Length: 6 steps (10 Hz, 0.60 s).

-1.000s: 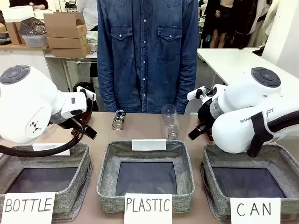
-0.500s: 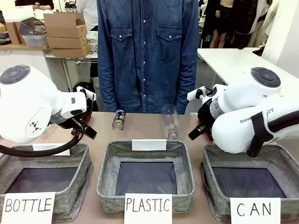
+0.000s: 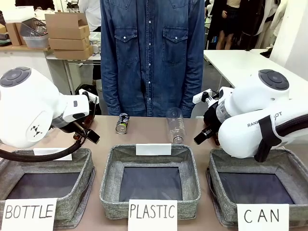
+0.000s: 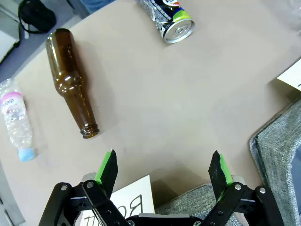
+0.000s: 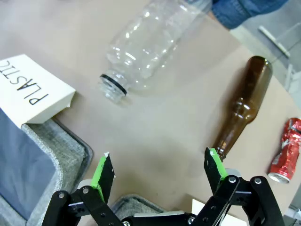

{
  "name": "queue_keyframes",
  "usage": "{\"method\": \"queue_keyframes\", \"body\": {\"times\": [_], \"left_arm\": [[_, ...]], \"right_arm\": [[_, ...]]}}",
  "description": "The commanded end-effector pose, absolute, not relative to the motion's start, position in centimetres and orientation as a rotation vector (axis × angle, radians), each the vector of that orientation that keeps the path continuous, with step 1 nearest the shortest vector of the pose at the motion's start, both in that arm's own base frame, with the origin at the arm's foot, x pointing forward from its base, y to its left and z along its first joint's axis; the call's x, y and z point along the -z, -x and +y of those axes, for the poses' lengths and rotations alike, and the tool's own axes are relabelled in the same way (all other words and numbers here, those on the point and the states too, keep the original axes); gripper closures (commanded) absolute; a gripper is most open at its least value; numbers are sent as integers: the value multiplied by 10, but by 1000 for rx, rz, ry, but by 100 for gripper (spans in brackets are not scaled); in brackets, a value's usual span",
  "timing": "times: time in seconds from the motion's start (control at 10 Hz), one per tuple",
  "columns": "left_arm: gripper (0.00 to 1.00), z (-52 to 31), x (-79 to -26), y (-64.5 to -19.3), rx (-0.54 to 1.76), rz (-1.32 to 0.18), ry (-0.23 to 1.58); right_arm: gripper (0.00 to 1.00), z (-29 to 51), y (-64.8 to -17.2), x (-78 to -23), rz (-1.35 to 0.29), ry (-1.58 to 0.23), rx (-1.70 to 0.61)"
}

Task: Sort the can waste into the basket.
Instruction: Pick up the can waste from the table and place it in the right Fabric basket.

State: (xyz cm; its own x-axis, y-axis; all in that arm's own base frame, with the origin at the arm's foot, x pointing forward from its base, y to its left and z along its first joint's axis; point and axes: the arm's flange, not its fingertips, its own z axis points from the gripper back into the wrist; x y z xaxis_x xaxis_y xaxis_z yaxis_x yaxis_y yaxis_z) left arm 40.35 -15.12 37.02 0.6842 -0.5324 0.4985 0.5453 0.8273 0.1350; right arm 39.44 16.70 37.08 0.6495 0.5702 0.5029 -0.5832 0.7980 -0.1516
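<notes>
The dark blue and silver Pepsi can (image 3: 122, 123) lies on the table's far side, left of centre; the left wrist view shows the Pepsi can (image 4: 171, 20) at the top. The crushed red can (image 5: 285, 150) lies at the right edge of the right wrist view, beside a brown bottle. The grey basket (image 3: 294, 166) signed "CAN" stands at the front right, under the right arm. My left gripper (image 4: 164, 172) is open above bare table. My right gripper (image 5: 160, 174) is open too, holding nothing, near that basket's far rim.
Baskets signed "PLASTIC" (image 3: 110, 166) and "BOTTLE" (image 3: 86, 166) stand in the front row. A clear plastic bottle (image 3: 175, 125) lies mid-table. Brown glass bottles (image 4: 72, 80) (image 5: 242, 107) and a small plastic bottle (image 4: 15, 117) lie around. A person in denim (image 3: 151, 53) stands at the far edge.
</notes>
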Motion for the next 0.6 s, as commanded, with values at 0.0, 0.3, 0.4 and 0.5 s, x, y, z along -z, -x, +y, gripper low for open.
{"method": "queue_keyframes", "body": {"times": [0.0, 0.3, 0.4, 0.5], "left_arm": [[0, -151, -370, -403, 605, -551, 25], [0, -151, -370, -403, 605, -551, 25], [0, -151, -370, -403, 605, -551, 25], [0, -151, -370, -404, 604, -551, 25]], "right_arm": [[0, 167, -394, -371, -563, -25, -655], [0, 167, -394, -371, -563, -25, -655], [0, 167, -394, -371, -563, -25, -655], [0, 167, -394, -371, -563, -25, -655]]}}
